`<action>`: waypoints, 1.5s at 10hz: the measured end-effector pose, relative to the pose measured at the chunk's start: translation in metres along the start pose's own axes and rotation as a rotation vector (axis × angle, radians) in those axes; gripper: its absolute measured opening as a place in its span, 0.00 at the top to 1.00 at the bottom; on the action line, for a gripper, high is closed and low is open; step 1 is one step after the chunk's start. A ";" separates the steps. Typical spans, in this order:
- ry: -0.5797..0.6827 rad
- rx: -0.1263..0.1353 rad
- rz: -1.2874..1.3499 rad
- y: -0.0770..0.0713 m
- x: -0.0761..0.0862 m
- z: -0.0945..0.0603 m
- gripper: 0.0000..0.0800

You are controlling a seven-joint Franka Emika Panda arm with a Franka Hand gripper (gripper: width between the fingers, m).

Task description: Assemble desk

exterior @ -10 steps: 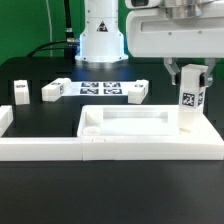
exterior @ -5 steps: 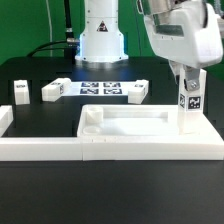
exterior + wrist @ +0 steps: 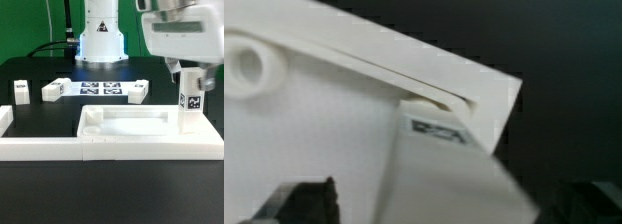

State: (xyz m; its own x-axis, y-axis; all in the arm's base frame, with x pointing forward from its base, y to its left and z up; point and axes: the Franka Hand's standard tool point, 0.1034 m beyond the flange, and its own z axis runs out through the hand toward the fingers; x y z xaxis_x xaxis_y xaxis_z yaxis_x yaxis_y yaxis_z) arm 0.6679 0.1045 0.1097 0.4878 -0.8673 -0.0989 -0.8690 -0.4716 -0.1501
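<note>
The white desk top (image 3: 150, 138) lies rim-up at the table's front. One tagged leg (image 3: 190, 100) stands upright at its corner on the exterior view's right. My gripper (image 3: 190, 75) hangs over the leg's top with a finger on either side. In the wrist view the leg (image 3: 455, 170) runs up between my dark fingers (image 3: 304, 200). A strip of the desk top (image 3: 322, 130) shows between the leg and one finger, so the gripper (image 3: 446, 205) looks open around the leg. That view is blurred.
Three loose legs lie at the back: one (image 3: 21, 92), a second (image 3: 53, 90) and a third (image 3: 137, 92). The marker board (image 3: 100, 89) lies between them before the robot base (image 3: 100, 35). A long white border rail (image 3: 40, 148) runs along the front.
My wrist turned about the standing leg and is still turned from its first pose. The leg still stands at the same corner.
</note>
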 end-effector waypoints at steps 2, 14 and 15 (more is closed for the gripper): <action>0.005 0.002 -0.131 0.003 -0.001 0.002 0.19; 0.038 -0.066 -0.665 0.010 0.003 0.006 0.63; 0.039 -0.066 -0.638 0.010 0.003 0.006 0.63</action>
State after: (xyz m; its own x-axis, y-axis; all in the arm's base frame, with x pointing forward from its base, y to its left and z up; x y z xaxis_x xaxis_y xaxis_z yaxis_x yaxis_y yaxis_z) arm 0.6611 0.0976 0.1021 0.9083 -0.4174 0.0256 -0.4127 -0.9046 -0.1067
